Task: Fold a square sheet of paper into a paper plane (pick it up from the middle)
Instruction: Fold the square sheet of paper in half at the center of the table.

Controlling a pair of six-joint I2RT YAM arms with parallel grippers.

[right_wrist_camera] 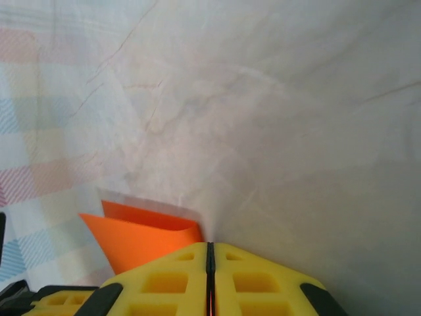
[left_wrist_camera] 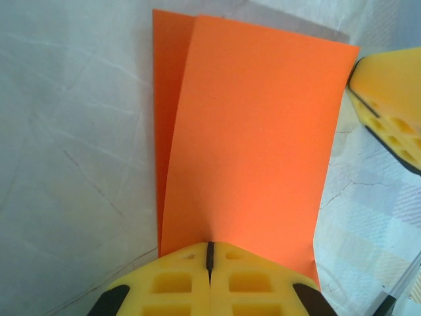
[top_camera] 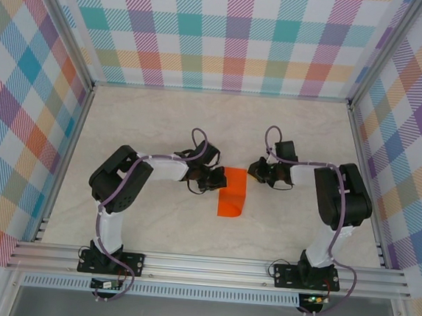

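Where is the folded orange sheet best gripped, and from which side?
Likely the edge by the left hand, approached low from that side: the sheet lies folded, nearly flat, its upper layer bowing up where that hand pinches it.

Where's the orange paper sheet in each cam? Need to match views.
Top external: folded bright orange paper sheet at table centre, between left gripper and right gripper.
Left wrist: sheet across the centre, rising from the left gripper.
Right wrist: sheet at lower left, beside the right gripper.
Shared landmark: pale marbled tabletop under the sheet in all three.
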